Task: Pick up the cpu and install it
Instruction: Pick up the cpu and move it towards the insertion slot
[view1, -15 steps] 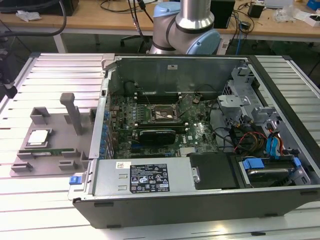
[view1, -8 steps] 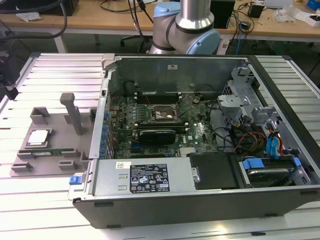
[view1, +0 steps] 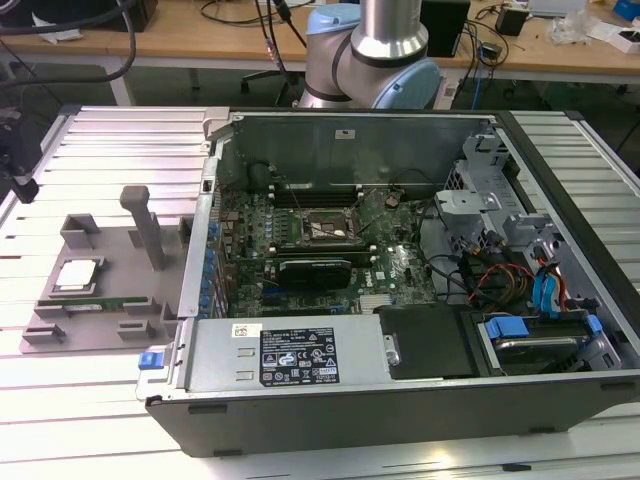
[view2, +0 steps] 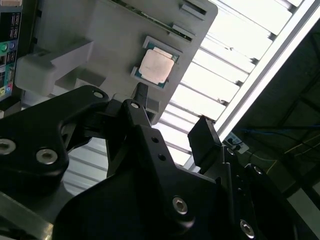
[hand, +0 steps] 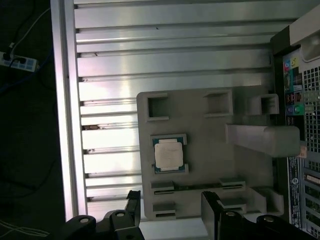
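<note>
Broadly, a slatted metal desk (view1: 120, 150) carries everything. An open computer case (view1: 300, 400) lies on it with its board (view1: 400, 270) facing up. A black socket (view1: 322, 228) sits near the board's middle, and a long black card (view1: 315, 270) lies just beside it. The arm (view1: 380, 45) rises behind the case in the exterior view. On that view's left, just beside the case, sits a grey holder (view1: 115, 250) with an upright post (view1: 148, 235). In the first wrist view the tool (hand: 172, 212) stands wide, with nothing between its black fingers (hand: 212, 210). The cpu (view1: 78, 273) lies flat in a square recess of the holder, silvery top up. It is apart from the fingertips.
</note>
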